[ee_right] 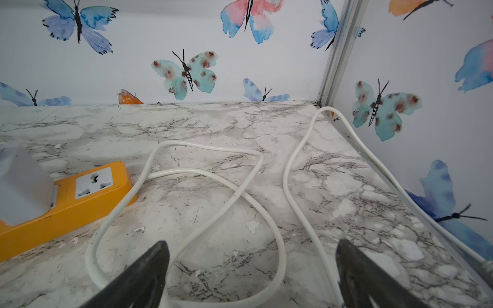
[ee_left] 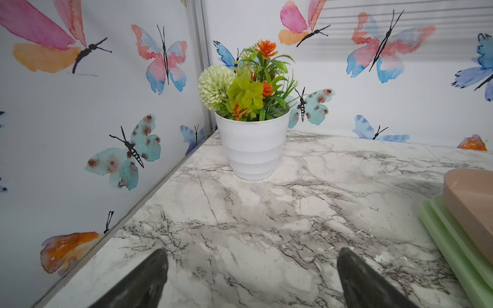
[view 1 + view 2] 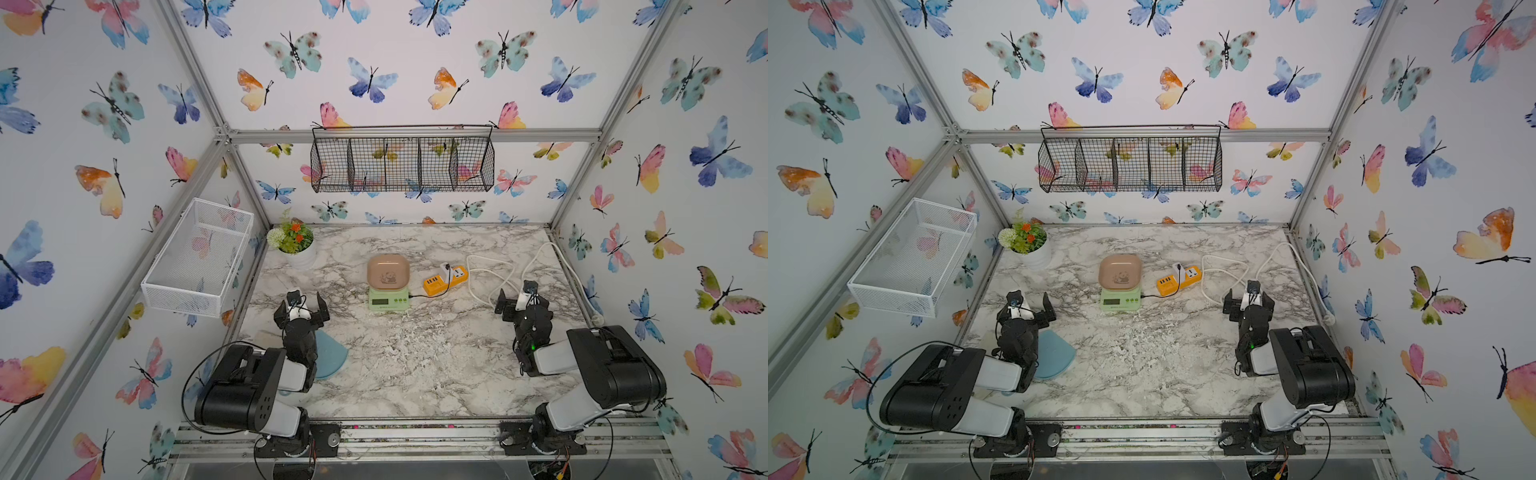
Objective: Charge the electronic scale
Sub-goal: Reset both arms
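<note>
Right wrist view shows right fingers [image 1: 144, 277] open, left fingers [image 2: 141, 282] likewise; steer both clear of the black cable [image 3: 419, 296] of the light-green electronic scale [image 3: 388, 301].

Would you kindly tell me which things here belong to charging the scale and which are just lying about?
Job: electronic scale, black cable, white charger, orange power strip.
Lying about: potted plant, blue flat item, white mesh basket, black wire basket.

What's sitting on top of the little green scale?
A tan-pink bowl with a cartoon picture sits on the green scale. It looks empty. The bowl covers the scale's top, so that part cannot be seen.
</note>
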{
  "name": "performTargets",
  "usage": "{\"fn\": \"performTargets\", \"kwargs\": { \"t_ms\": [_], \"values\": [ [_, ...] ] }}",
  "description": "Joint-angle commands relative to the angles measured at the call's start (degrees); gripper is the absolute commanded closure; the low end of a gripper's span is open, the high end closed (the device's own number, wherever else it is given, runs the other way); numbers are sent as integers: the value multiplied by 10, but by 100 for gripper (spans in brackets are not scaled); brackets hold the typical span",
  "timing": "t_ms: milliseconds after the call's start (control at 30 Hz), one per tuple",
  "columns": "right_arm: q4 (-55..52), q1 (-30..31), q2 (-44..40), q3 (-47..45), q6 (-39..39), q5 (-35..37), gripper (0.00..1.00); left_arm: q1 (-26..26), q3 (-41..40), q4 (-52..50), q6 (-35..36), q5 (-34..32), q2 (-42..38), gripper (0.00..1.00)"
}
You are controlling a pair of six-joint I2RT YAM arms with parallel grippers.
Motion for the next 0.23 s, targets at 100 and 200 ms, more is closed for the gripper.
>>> {"fn": "performTargets", "kwargs": {
  "t_ms": [100,200],
  "values": [
    [14,-3,-3,0,-6,-5,2,10,7,1,1,18,2,2],
    [14,-3,-4,0,-6,-5,2,10,6,4,1,18,2,2]
  ]
}}
